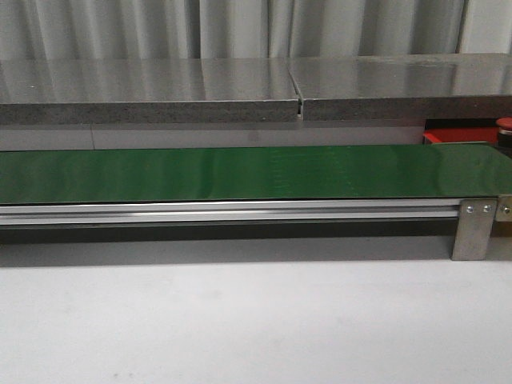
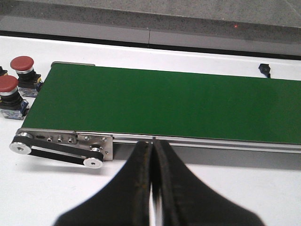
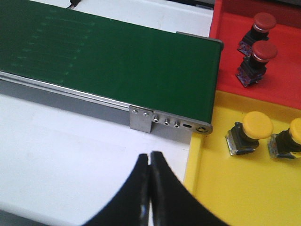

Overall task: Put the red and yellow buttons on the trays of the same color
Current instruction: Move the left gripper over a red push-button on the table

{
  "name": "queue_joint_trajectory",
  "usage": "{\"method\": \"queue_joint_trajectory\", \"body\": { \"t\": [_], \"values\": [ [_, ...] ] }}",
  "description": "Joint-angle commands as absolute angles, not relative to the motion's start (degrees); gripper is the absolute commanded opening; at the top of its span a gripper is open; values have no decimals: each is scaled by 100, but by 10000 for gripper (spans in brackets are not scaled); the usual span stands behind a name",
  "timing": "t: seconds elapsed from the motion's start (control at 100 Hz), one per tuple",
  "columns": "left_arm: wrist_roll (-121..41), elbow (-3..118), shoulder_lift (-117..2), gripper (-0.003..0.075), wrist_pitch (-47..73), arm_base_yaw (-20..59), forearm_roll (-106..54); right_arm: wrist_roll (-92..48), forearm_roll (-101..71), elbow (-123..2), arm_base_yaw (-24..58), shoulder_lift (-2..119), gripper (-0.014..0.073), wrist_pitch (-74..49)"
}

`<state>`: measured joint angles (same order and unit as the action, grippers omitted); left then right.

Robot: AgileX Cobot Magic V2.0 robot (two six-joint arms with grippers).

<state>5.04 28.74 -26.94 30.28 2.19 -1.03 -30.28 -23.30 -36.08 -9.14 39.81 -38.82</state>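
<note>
**Buttons sorted in both trays, two red ones loose by the belt's far end**

Writing or brand marks cannot be read on anything in view; the button bodies carry small patches too blurred to make out.

The red tray (image 3: pixel 282 61) holds two red buttons, one (image 3: pixel 261 23) just beside the other (image 3: pixel 261 54), each a red cap on a dark body, standing upright. The yellow tray (image 3: pixel 235 188) touches the red one edge to edge and holds two yellow buttons: one whole (image 3: pixel 251 129), one cut off by the frame edge (image 3: pixel 292 136). Both trays sit against the end of the green belt (image 3: pixel 108 56). In the front view only a sliver of the red tray (image 1: pixel 456 136) shows behind the belt (image 1: pixel 240 172), with one red cap (image 1: pixel 505 124) at the picture's edge.

At the belt's other end, in the left wrist view, two more red buttons stand upright on the white table (image 2: pixel 225 179), one (image 2: pixel 23 68) near the other (image 2: pixel 9 94), both just beside the belt (image 2: pixel 178 103), outside any tray.

The left gripper (image 2: pixel 152 155) hangs over the table with its fingers pressed together on nothing. The right gripper (image 3: pixel 149 167) likewise has its fingers together, empty, near the yellow tray's rim.
</note>
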Motion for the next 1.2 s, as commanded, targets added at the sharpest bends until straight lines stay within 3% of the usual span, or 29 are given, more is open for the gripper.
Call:
{"method": "queue_joint_trajectory", "body": {
  "t": [0.0,0.09,0.24,0.33,0.73,0.99,1.19],
  "values": [
    [514,3030,-2708,26,2621,259,-153,-3087,-2428,-3742,-909,3944,-68,-3580],
    [514,3030,-2708,162,2631,259,-153,-3087,-2428,-3742,-909,3944,-68,-3580],
    [514,3030,-2708,479,2623,259,-153,-3087,-2428,-3742,-909,3944,-68,-3580],
    [514,3030,-2708,566,2609,259,-153,-3087,-2428,-3742,-909,3944,-68,-3580],
    [904,3284,-3127,569,2393,-11,-37,-3087,-2428,-3742,-909,3944,-68,-3574],
    [1382,4313,-5093,569,2237,-1105,-110,-3087,-2428,-3742,-909,3944,-68,-3574],
    [1403,5145,-6649,568,2208,-1505,-198,-3087,-2428,-3742,-909,3944,-68,-3574]
  ]
}}
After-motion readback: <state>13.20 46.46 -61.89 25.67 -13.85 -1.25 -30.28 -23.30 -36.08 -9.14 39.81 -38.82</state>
